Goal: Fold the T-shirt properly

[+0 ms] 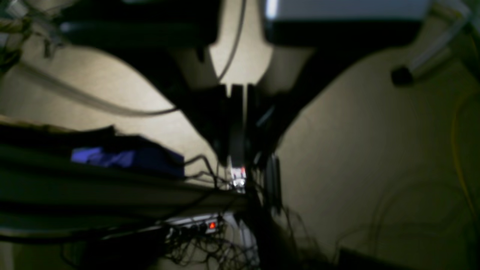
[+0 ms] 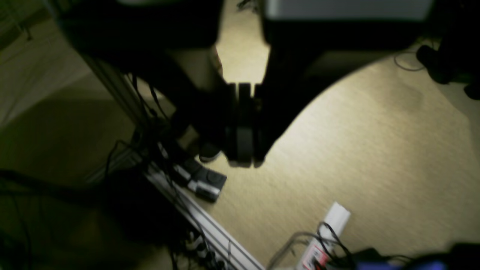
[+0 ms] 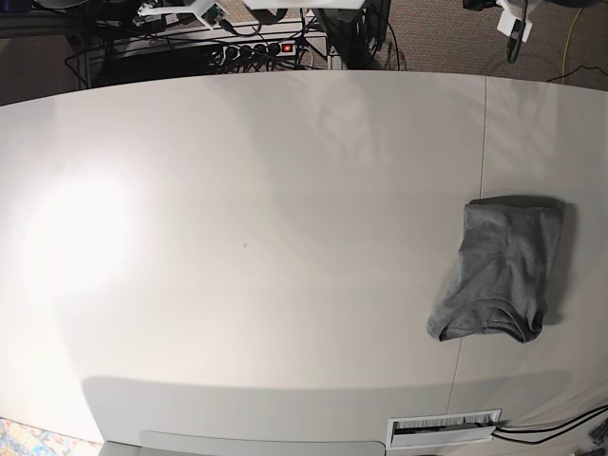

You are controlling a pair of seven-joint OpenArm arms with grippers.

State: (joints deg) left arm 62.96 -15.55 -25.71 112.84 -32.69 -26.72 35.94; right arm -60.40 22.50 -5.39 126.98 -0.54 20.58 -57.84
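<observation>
The heather-grey T-shirt (image 3: 499, 269) lies folded into a compact rectangle near the right end of the white table (image 3: 247, 247), collar towards the front edge. It shows in the base view only. Both arms are pulled back beyond the table's far edge. Only white parts of them show at the top of the base view, the left arm (image 3: 513, 24) and the right arm (image 3: 204, 11). The left gripper (image 1: 237, 157) has its dark fingers together over the floor, empty. The right gripper (image 2: 242, 152) is also shut and empty over carpet. Both wrist views are dark and blurred.
A power strip (image 3: 271, 47) with a red light and tangled cables lie behind the table; it also shows in the left wrist view (image 1: 195, 225). A yellow cable (image 3: 570, 38) runs at the back right. A cable slot (image 3: 444, 427) sits at the front edge. A white tube (image 2: 326, 232) lies on the carpet.
</observation>
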